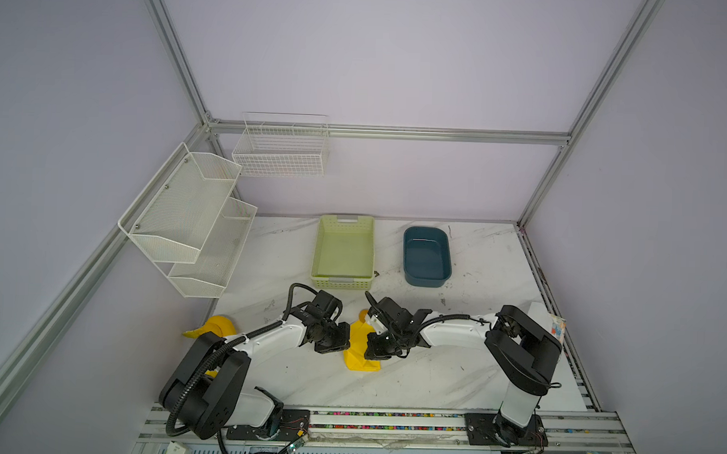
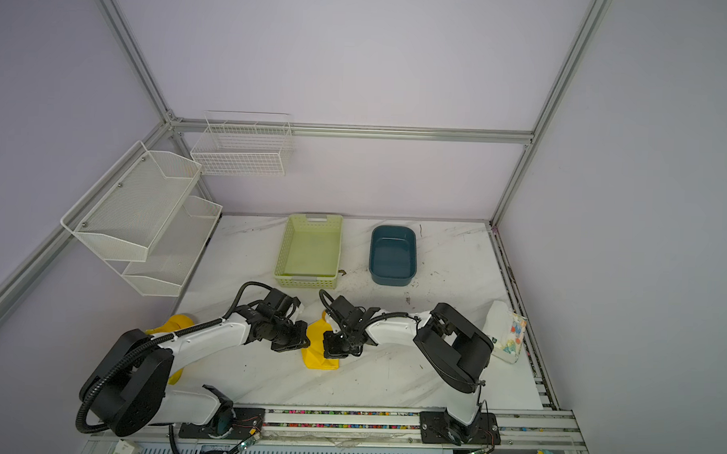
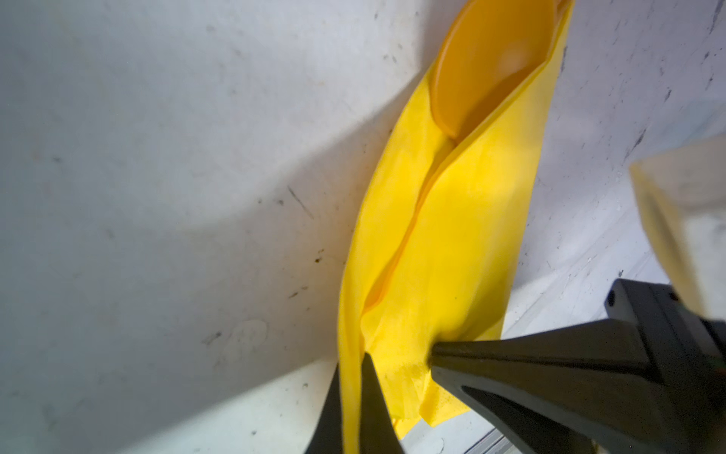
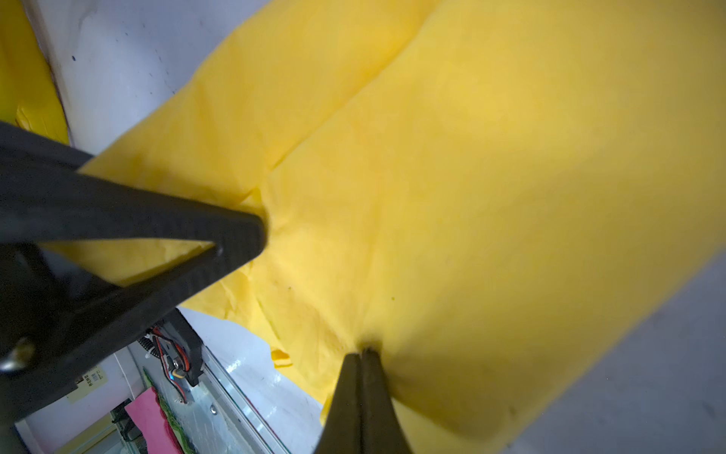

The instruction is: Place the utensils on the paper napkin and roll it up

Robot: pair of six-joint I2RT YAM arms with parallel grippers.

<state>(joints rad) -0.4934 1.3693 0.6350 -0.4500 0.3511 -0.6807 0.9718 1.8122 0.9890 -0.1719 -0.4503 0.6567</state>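
in both top views the paper napkin [image 1: 359, 359] [image 2: 319, 359] lies on the marble worktop [image 1: 431, 376] in the lower middle of the frame, folded over lengthwise into a narrow yellow bundle between the two arms. the left tool [image 1: 343, 339] comes at it from the left of the frame and the right tool [image 1: 370, 349] from the right, both down at the paper. in the left wrist view the left tool [image 3: 398, 359] is closed on the napkin [image 3: 451, 236] at the bottom of the frame, with a bunched edge of paper pinched between its black fingers [image 3: 530, 365]. at the upper right of that frame the fold gapes, and the round orange bowl of the spoon [image 3: 483, 67] sits inside it (only the bowl shows, the handle is under the paper). in the right wrist view the right tool [image 4: 312, 289] is likewise clamped on the napkin [image 4: 471, 177], creases running in to its fingers [image 4: 176, 232]. the green basket [image 1: 342, 282] and the blue tub [image 1: 426, 283] stand side by side higher in the frame, well apart from the napkin.
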